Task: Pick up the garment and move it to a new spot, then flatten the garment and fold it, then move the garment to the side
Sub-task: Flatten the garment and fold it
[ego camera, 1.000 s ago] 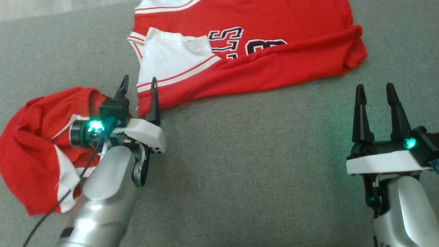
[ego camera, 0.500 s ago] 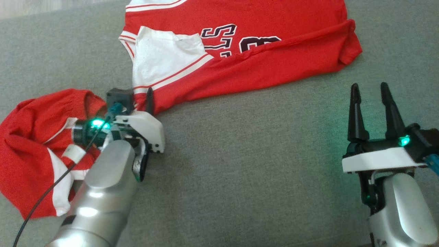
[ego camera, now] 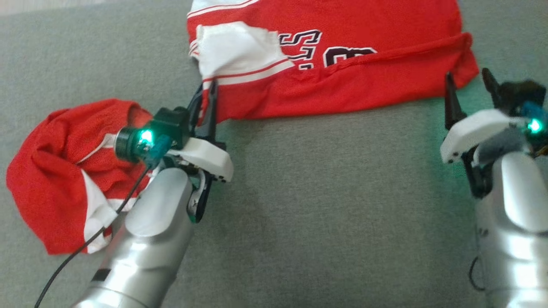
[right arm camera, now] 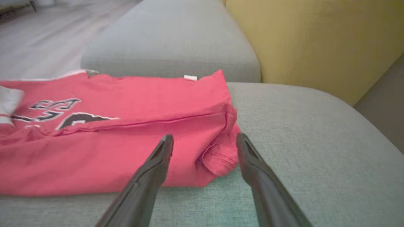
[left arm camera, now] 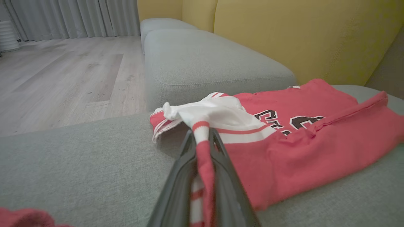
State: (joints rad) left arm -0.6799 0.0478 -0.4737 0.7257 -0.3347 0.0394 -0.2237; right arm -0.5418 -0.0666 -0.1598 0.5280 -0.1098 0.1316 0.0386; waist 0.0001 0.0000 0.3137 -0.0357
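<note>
Left gripper (left arm camera: 202, 136) is clamped tight, its 2 fingers pinching the red-and-white trimmed corner of the red jersey (ego camera: 342, 81), cloth bunched between them. The jersey lies across the far part of the grey sofa cushion (ego camera: 321, 192), lettering up, a fold running along its front. Right gripper (right arm camera: 205, 138) is spread wide with nothing in it, fingers aimed either side of the jersey's right corner, close to it. To lift this well, I'd say: get the right fingers onto that rolled hem and close on every layer before raising anything, then bring both corners up level so the cloth hangs even. Mind the crumpled red garment (ego camera: 55, 171) beside the left arm, don't snag it
</note>
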